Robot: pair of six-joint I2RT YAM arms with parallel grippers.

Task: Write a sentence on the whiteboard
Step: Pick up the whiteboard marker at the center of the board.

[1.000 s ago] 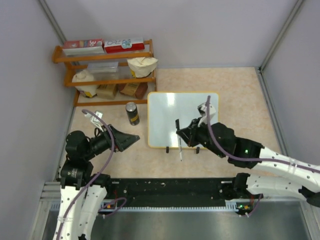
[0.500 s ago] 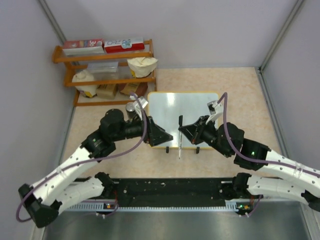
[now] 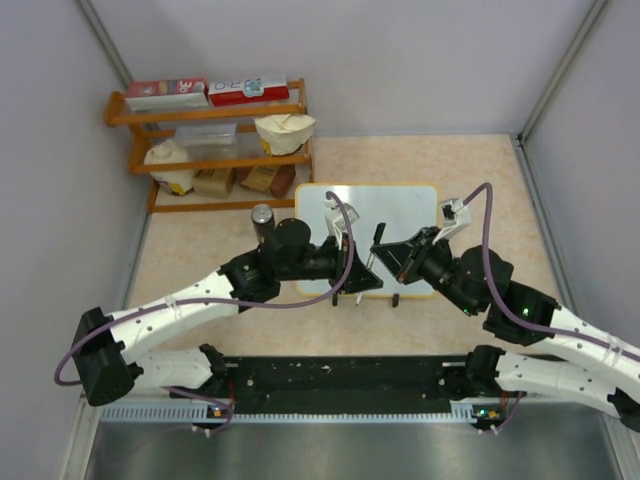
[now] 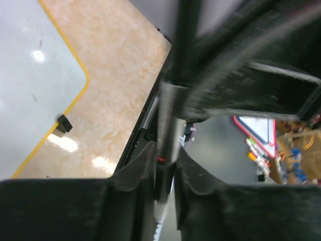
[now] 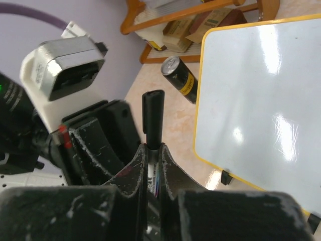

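Observation:
The whiteboard (image 3: 385,212) (image 4: 30,75) (image 5: 261,90) lies flat on the table, yellow-framed, and no sentence shows on its white face. Above its near edge a marker (image 3: 376,240) (image 4: 170,115) (image 5: 153,113) with a black cap hangs between both arms. My right gripper (image 3: 397,258) (image 5: 152,148) is shut on the marker's white body. My left gripper (image 3: 358,283) (image 4: 165,150) comes in from the left. Its fingers press on both sides of the marker's other end, shut on it.
A black can (image 3: 264,214) (image 5: 181,80) stands just left of the board. A wooden shelf (image 3: 210,130) with boxes and bags fills the back left corner. Black clip feet (image 3: 396,299) (image 4: 62,124) sit on the board's near edge. Grey walls close three sides.
My left arm swung in from the left side to the marker and its jaws closed round it. My right gripper carried the marker a little right and further back, still shut.

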